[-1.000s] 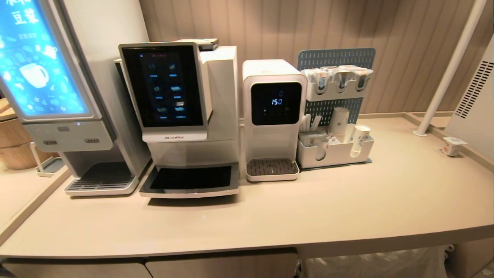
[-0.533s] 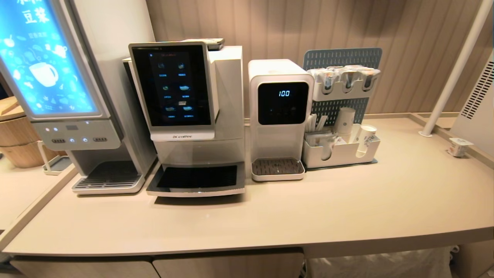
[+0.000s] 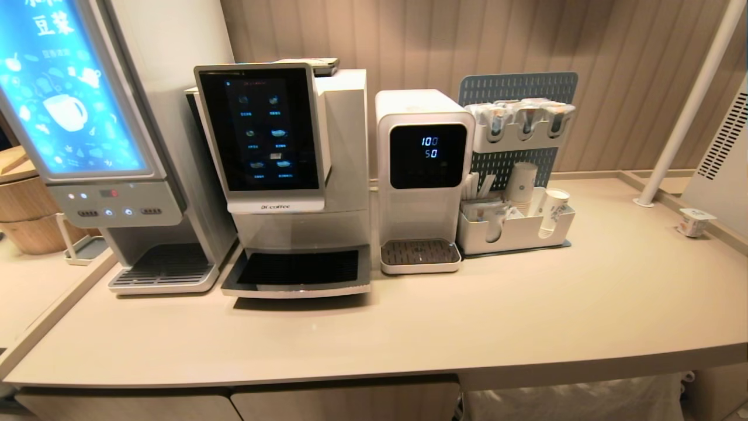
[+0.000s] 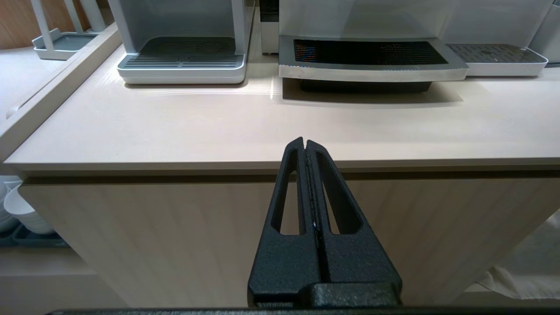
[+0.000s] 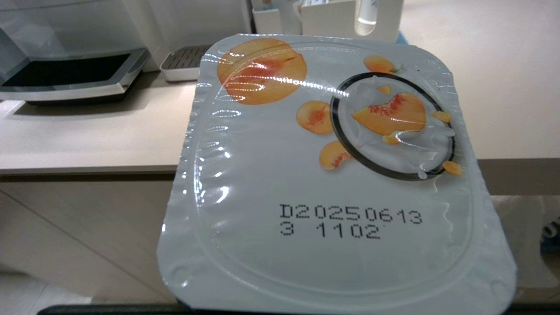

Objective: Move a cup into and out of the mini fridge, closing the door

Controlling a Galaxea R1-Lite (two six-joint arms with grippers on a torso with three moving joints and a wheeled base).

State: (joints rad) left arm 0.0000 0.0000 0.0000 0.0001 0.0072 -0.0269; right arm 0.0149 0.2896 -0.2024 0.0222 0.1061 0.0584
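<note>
The right jaws are holding the cup (image 5: 332,175); the left jaws are sitting pressed together by the desk (image 4: 175,127). Carrying it level toward the fridge (image 3: 721,158), far right, looks best.

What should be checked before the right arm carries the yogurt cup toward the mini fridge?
1. Cup in hand: ok. The cup fills the right wrist view, held by the right gripper in front of the counter edge.
2. Lid sealed: ok, the foil is flat and unbroken.
3. Door open: cannot tell. Only the mini fridge vented side shows, at the head view's right edge.
4. Counter beside the fridge free: not ok. A second tub stands there.
5. Left gripper out of the way: ok, shut and parked before the cabinet front.
</note>
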